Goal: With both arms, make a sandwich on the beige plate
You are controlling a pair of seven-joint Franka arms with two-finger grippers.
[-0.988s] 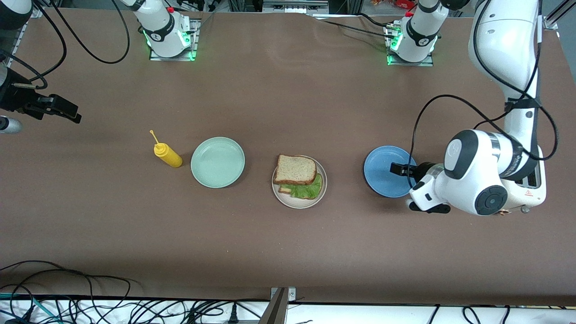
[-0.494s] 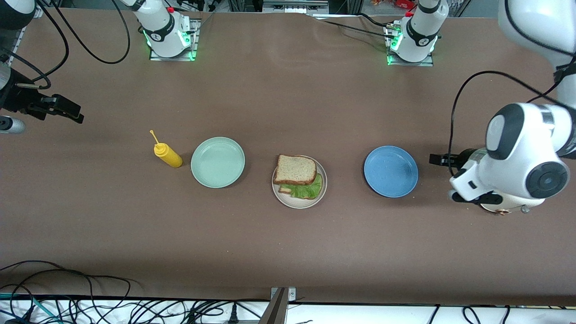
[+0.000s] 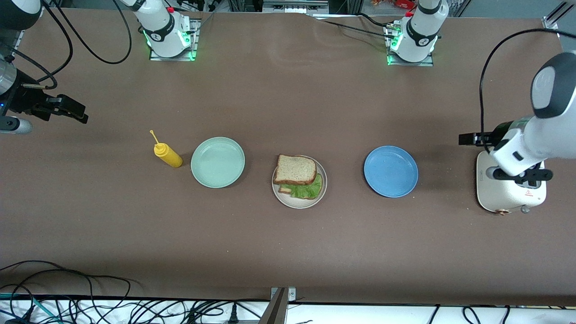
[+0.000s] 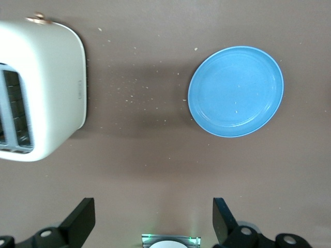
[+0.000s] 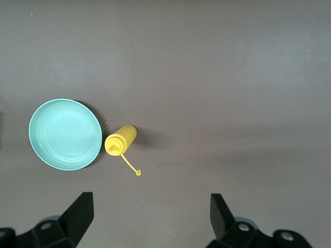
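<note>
The sandwich (image 3: 297, 175), two brown-crusted slices with green lettuce showing at the edge nearer the camera, lies on the beige plate (image 3: 317, 198) at the table's middle. My left gripper (image 3: 467, 138) is open and empty, raised over the table between the blue plate and the toaster; its wrist view (image 4: 153, 219) shows bare table between the fingers. My right gripper (image 3: 74, 113) is open and empty, raised over the right arm's end of the table; its wrist view (image 5: 150, 217) shows bare table.
A blue plate (image 3: 390, 171) (image 4: 235, 91) lies toward the left arm's end. A white toaster (image 3: 508, 195) (image 4: 39, 90) stands beside it. A mint-green plate (image 3: 218, 162) (image 5: 65, 134) and a yellow squeeze bottle (image 3: 167, 154) (image 5: 120, 141) lie toward the right arm's end.
My left arm has swung away from over the blue plate toward the toaster end and risen, uncovering the toaster. My right gripper has barely shifted.
</note>
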